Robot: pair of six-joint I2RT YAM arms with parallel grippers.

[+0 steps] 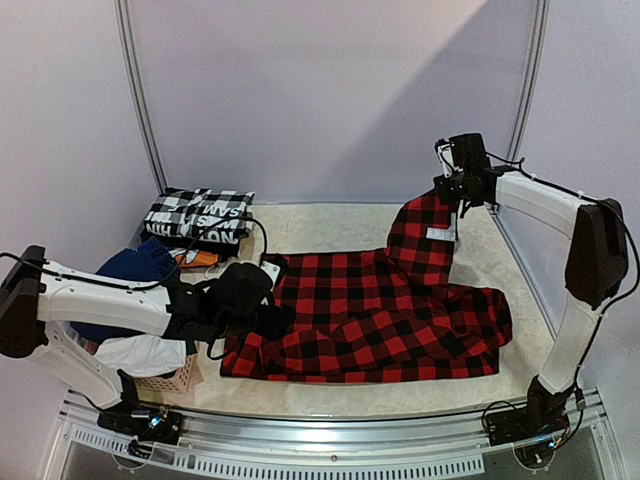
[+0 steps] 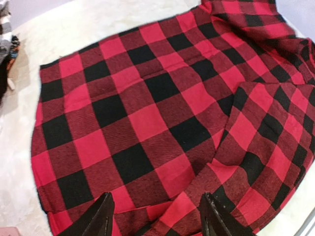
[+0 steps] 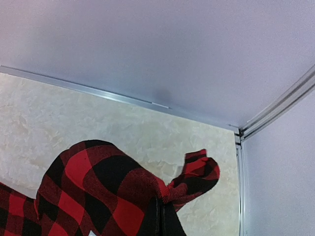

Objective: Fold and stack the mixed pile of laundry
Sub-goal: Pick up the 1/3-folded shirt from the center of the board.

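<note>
The red-and-black plaid shirt (image 1: 375, 315) lies spread across the table middle. My right gripper (image 1: 458, 192) is shut on the shirt's far right corner (image 3: 192, 184) and holds it lifted above the table, so the cloth hangs down in a peak. My left gripper (image 1: 270, 318) is open at the shirt's left edge, its fingers (image 2: 104, 216) spread over the plaid cloth (image 2: 147, 113) without pinching it. The rest of the laundry pile, a navy piece (image 1: 135, 265) and a white piece (image 1: 140, 352), sits in the basket at left.
A pink lattice basket (image 1: 172, 380) stands at the near left under my left arm. A folded black-and-white printed garment (image 1: 200, 215) lies at the back left. Walls and metal rails close the back and right sides.
</note>
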